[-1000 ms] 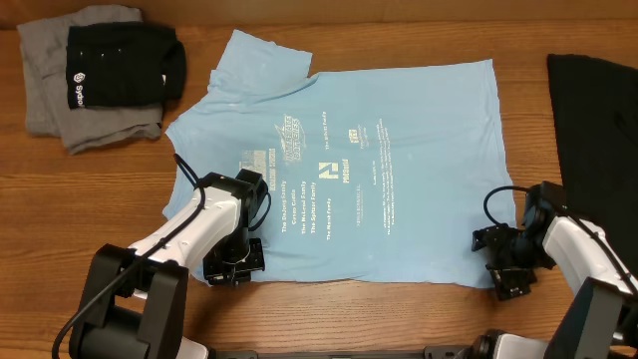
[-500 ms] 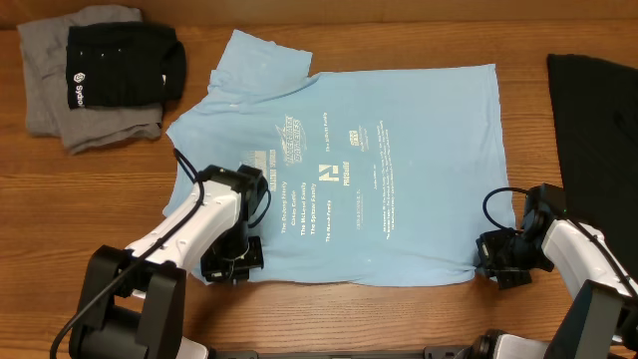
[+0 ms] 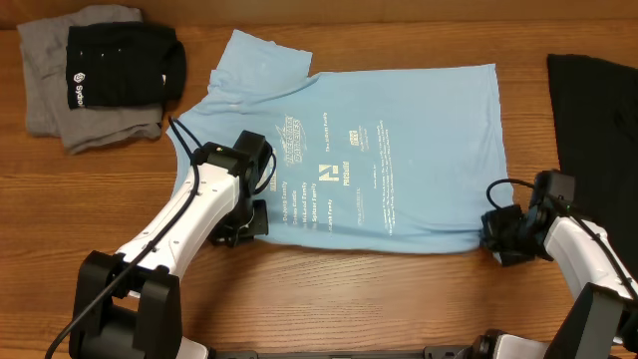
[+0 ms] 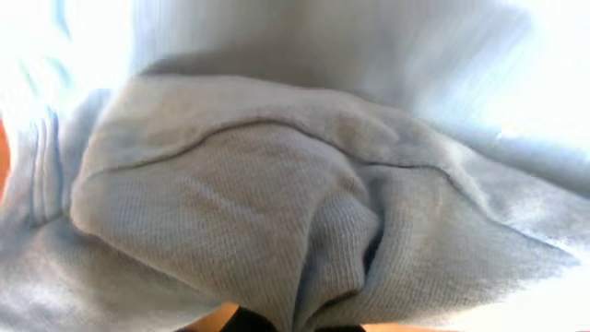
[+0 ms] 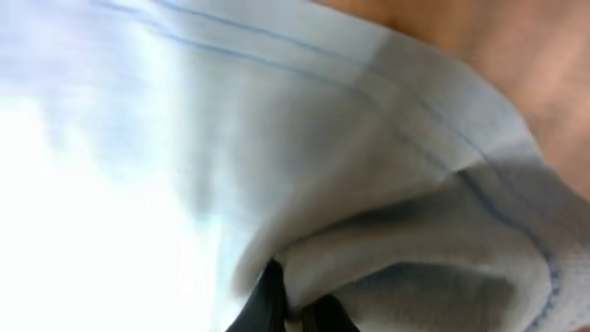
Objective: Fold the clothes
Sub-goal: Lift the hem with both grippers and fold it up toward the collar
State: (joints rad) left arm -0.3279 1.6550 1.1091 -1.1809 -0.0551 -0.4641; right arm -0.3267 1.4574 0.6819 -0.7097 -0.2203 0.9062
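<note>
Light blue printed cotton T-shirt (image 3: 399, 150) lies spread on the wooden table (image 3: 349, 299), near edge clamped by left gripper (image 3: 247, 221) and right gripper (image 3: 498, 237); carry both corners evenly for a straight fold.

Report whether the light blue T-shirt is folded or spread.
Spread: the light blue T-shirt lies flat; left gripper and right gripper bunch its near edge.

Left pincer (image 3: 250, 220) and right pincer (image 3: 495, 232) pinch the blue T-shirt (image 3: 409, 150).
</note>
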